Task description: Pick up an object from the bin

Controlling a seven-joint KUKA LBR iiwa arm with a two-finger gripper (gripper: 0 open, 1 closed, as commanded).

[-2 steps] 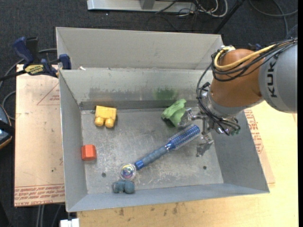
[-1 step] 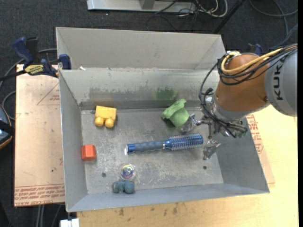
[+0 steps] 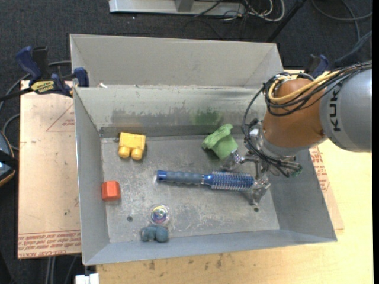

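Camera view, 1 arm, 1 bin. The gripper (image 3: 258,188) sits low at the right of the grey bin (image 3: 177,105), just at the right end of a blue hairbrush (image 3: 204,180). Its jaw state: cannot tell from here, and nothing is seen held. The brush lies flat on the floor near mid-bin, running left to right: slim dark-blue handle to the left, paler bristled head to the right. Judgement: stiff plastic, light, handle smooth and likely to slip or roll. The bristles would give under pressure, so the better hold is across the narrow handle or the neck by the head. A crumpled green soft piece (image 3: 220,141) lies just beyond the head, close enough to get nudged. Well apart to the left: a yellow block (image 3: 131,145), an orange cube (image 3: 110,190), a grey-blue lump (image 3: 154,234).
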